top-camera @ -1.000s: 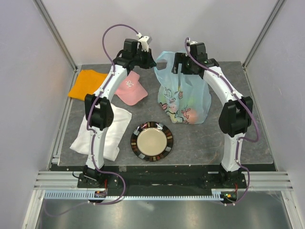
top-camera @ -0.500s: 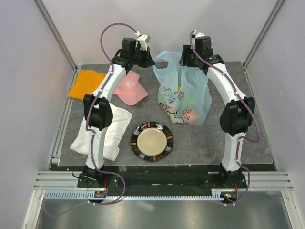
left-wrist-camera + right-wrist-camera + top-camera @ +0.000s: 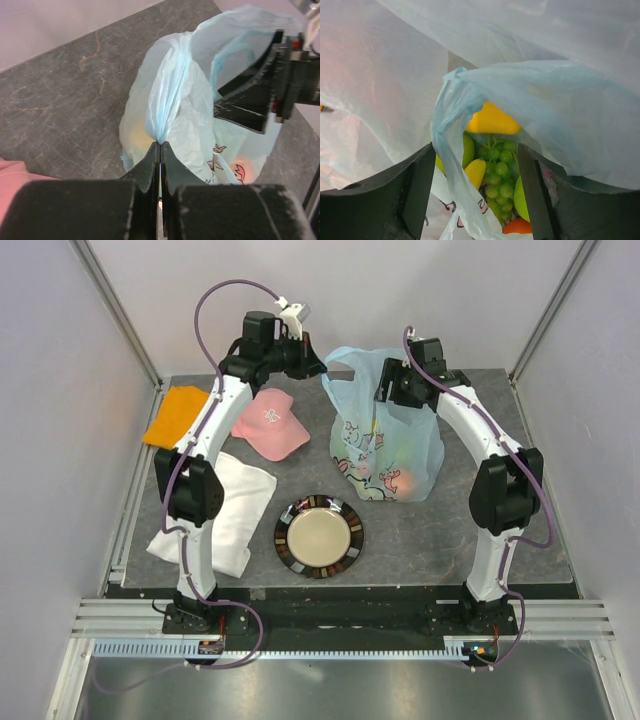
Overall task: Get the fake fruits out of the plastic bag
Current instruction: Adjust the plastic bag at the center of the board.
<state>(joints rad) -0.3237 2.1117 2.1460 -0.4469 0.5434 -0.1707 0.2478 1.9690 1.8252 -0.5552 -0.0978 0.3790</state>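
Left claw (image 3: pixel 160 145) is pressed together on a handle of the plastic bag (image 3: pixel 385 450), standing behind the plate (image 3: pixel 319 536); right claw (image 3: pixel 476 152) is spread over its mouth, green grapes (image 3: pixel 499 175) inside.

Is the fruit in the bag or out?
In. The right wrist view shows grapes and yellow fruit inside the bag; the plate is bare.

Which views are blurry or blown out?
Top external: sharp, evenly lit, soft shadows only. Left wrist: left tool dark and defocused up close, the pinched plastic bag crisp. Right wrist: near bag film soft; the grapes inside are in focus.
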